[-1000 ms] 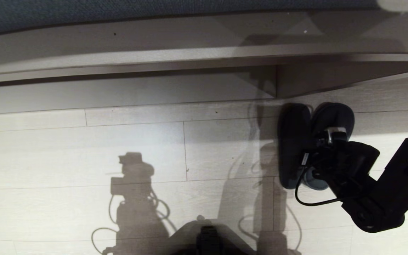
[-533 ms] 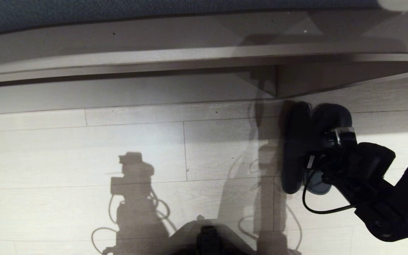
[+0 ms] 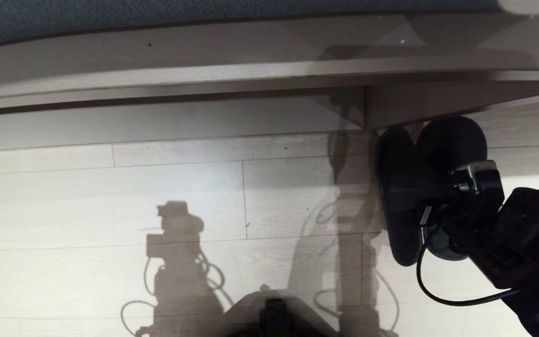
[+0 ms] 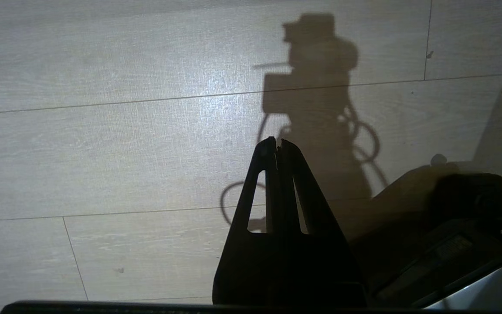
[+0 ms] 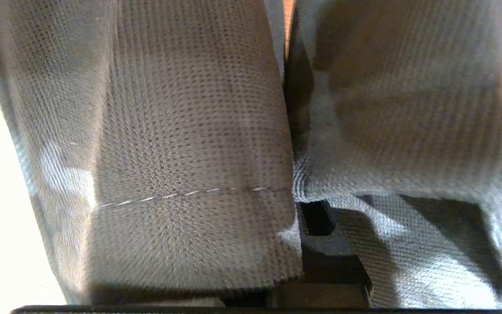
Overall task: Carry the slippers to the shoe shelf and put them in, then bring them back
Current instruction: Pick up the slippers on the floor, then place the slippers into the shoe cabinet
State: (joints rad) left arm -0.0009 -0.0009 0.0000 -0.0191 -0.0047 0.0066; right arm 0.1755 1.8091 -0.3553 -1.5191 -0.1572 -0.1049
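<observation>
The slippers (image 3: pixel 407 192) were at the right of the scene, over the pale plank floor (image 3: pixel 180 187), clamped side by side in the right tool (image 3: pixel 438 199). Their long axis ran near to far, with the rounded toe ends at the far side, right at the front edge of the taupe unit. The left slipper looked tipped onto its edge, showing as a narrow dark strip, while the right 1 showed its broad rounded toe. In the right wrist view the 2 woven toe bands (image 5: pixel 190 152) filled the picture, pressed together with a dark finger (image 5: pixel 320 244) of the right tool between them, so the tool was pinching the pair where their inner sides met.

The shoe shelf (image 3: pixel 176 124) lay to the left of the slippers: a low, wide opening with a pale base board, closed on its right by a vertical divider (image 3: pixel 363 112). The slippers' toes were just right of that divider, not in the opening. Open floor stretched left and near of the pair, crossed only by shadows.

The left tool (image 4: pixel 278 146) hung over bare floor, well apart from the slippers, its 2 fingers pressed together on nothing.
</observation>
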